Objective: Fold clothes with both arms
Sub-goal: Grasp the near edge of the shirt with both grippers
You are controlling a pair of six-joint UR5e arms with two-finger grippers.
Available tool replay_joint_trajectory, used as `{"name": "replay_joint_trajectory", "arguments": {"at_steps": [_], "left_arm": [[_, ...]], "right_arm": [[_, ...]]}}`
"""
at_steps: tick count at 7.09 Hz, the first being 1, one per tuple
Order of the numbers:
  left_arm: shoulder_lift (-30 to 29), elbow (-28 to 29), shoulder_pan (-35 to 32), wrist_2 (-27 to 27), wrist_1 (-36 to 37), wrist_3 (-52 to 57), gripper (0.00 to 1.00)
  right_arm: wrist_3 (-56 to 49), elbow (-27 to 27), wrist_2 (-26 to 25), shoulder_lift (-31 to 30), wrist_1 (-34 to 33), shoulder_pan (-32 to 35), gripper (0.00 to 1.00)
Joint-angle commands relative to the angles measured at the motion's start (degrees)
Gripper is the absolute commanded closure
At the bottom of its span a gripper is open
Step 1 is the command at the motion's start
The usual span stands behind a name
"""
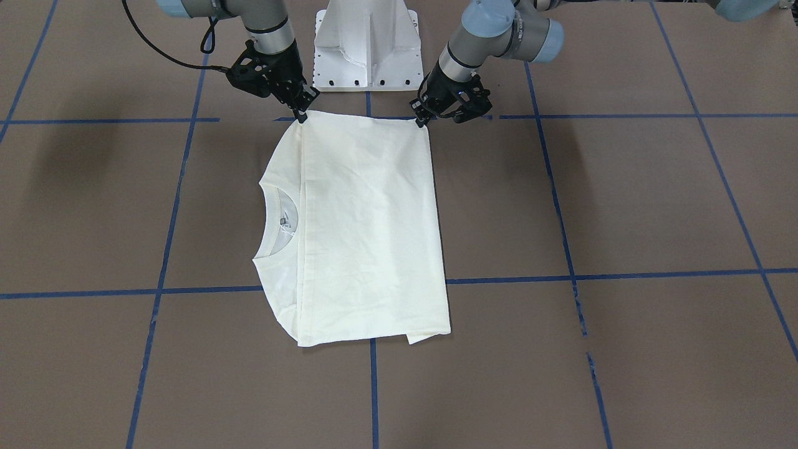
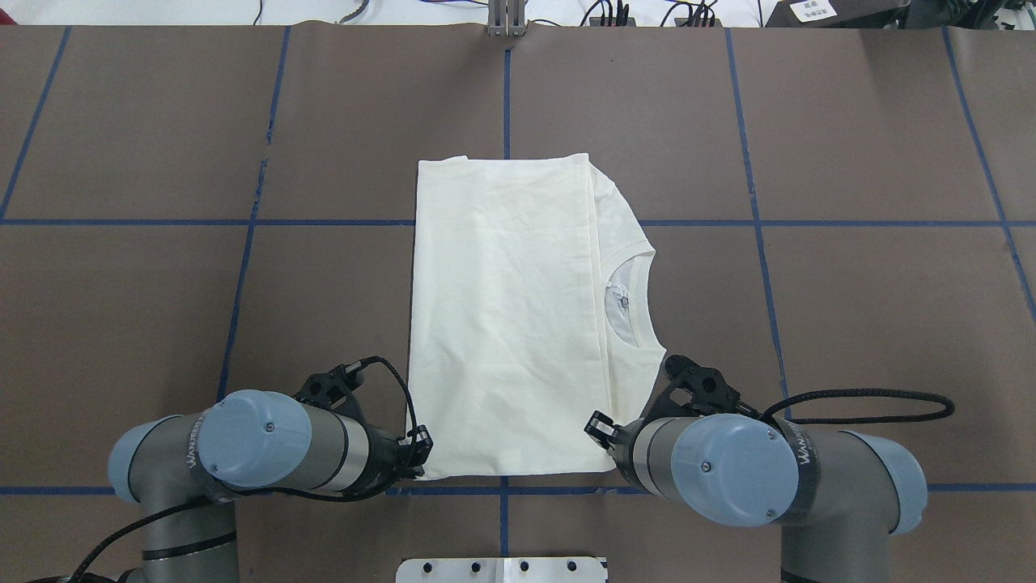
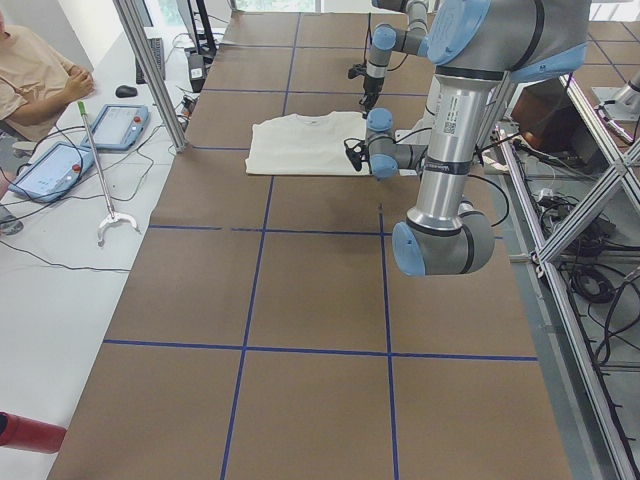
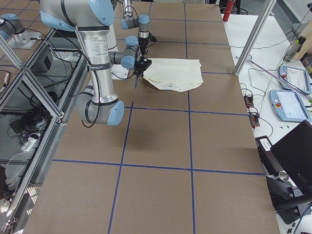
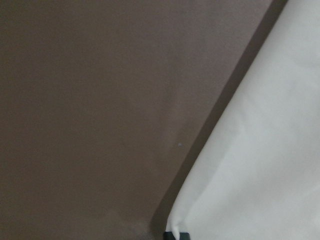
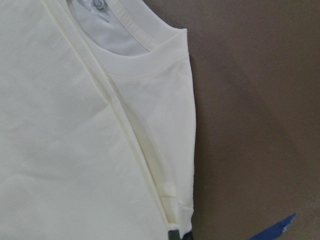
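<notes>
The clothes are one cream shirt (image 1: 368,231) lying folded into a long rectangle on the brown table, plain side up. Its ribbed collar (image 2: 635,300) and one shoulder stick out from under the folded layer on my right. My left gripper (image 1: 421,120) is shut on the near-left corner of the shirt (image 5: 260,165), low at the table. My right gripper (image 1: 301,115) is shut on the near-right corner, where the folded edge meets the shoulder (image 6: 165,125). In the overhead view the left gripper (image 2: 417,449) and right gripper (image 2: 600,427) are partly hidden under their wrists.
The white pedestal base (image 1: 366,47) stands just behind the shirt's near edge. Blue tape lines (image 1: 623,274) grid the table. A person (image 3: 30,70) sits beyond the far side with tablets (image 3: 125,125) and a grabber stick (image 3: 100,180).
</notes>
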Motion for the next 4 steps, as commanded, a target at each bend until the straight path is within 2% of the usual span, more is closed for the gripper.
{"name": "replay_joint_trajectory", "arguments": {"at_steps": [1, 3, 4], "left_arm": [[1.51, -9.9, 0.46, -0.48, 6.27, -0.03, 1.0], [0.99, -15.3, 0.55, -1.18, 8.25, -0.47, 1.0], [0.55, -16.36, -1.02, -1.97, 9.3, -0.13, 1.0]], "right_arm": [[0.11, 2.22, 0.16, -0.96, -0.17, -0.86, 1.0], [0.46, 12.12, 0.42, -5.35, -0.69, -0.35, 1.0], [0.37, 13.22, 0.86, -4.32, -0.96, 2.18, 1.0]]}}
